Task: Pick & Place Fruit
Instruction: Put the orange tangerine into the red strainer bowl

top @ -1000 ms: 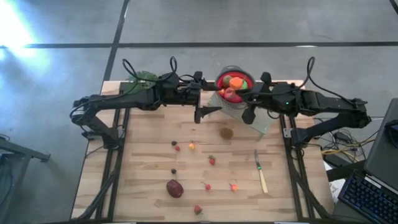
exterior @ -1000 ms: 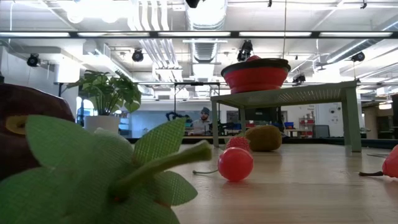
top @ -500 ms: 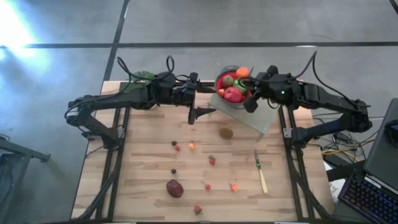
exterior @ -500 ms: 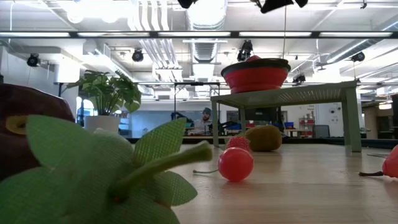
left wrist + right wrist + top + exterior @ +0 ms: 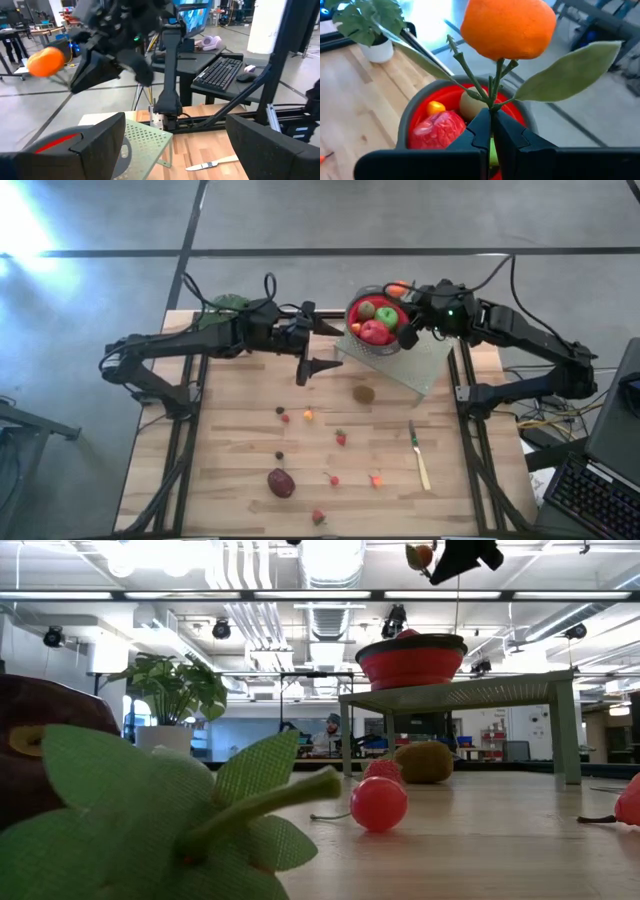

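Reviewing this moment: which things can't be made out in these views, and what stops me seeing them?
- Bowl contents, low view: rim hides all but one red top.
- Small fruit pieces on the table, high view: too small to tell kinds.
- Table, low view: big green leaf up close blocks its left side.
- Left gripper, left wrist view: fingers cut off by the picture's bottom edge.
- Right gripper: pinches the orange fruit's stem.

We count two dark robot arms, one red bowl [image 5: 377, 319] on one grey perforated stand [image 5: 420, 368], one brown kiwi [image 5: 364, 393], one maroon plum-like fruit [image 5: 281, 482], one pale-handled knife [image 5: 419, 459], and one leafy potted plant [image 5: 172, 702].
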`<move>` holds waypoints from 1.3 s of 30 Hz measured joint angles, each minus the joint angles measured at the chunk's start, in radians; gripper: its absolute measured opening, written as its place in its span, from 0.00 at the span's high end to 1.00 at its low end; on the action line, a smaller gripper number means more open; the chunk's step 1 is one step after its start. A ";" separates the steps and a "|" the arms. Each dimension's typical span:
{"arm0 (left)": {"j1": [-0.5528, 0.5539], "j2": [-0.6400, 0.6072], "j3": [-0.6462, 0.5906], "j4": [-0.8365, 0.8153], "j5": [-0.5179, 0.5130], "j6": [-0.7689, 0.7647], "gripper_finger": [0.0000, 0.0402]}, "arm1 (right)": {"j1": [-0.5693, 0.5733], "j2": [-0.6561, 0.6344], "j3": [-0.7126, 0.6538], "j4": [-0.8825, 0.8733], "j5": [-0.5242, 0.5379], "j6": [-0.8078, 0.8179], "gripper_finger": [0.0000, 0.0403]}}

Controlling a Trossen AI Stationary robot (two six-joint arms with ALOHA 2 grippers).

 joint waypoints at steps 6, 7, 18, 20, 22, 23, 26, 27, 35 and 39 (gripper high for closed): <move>-0.003 -0.008 0.000 -0.004 0.001 0.000 0.13 | -0.100 0.001 0.000 -0.065 -0.084 0.008 0.98; -0.003 -0.008 0.000 0.000 0.001 0.000 0.13 | -0.116 0.005 0.000 -0.082 -0.092 0.011 0.98; -0.003 -0.008 0.004 0.045 -0.004 0.010 0.13 | -0.240 0.109 -0.001 -0.152 -0.177 -0.012 0.98; -0.003 -0.008 0.002 0.043 -0.004 0.010 0.13 | -0.259 0.135 -0.001 -0.153 -0.180 -0.017 0.98; -0.003 -0.008 0.001 0.041 -0.004 0.010 0.13 | -0.268 0.156 -0.001 -0.154 -0.184 -0.021 0.98; -0.003 -0.008 0.001 0.040 -0.004 0.010 0.13 | -0.270 0.165 -0.001 -0.152 -0.184 -0.023 0.98; -0.003 -0.008 0.001 0.042 -0.004 0.010 0.13 | -0.278 0.192 -0.001 -0.150 -0.188 -0.026 0.98; -0.003 -0.008 0.001 0.041 -0.004 0.010 0.13 | -0.278 0.202 -0.001 -0.150 -0.188 -0.030 0.98; -0.003 -0.008 0.001 0.040 -0.004 0.001 0.13 | -0.283 0.275 0.027 -0.155 -0.212 -0.069 0.98; -0.003 -0.008 0.001 0.041 -0.003 -0.042 0.13 | -0.285 0.310 0.066 -0.153 -0.211 -0.085 0.97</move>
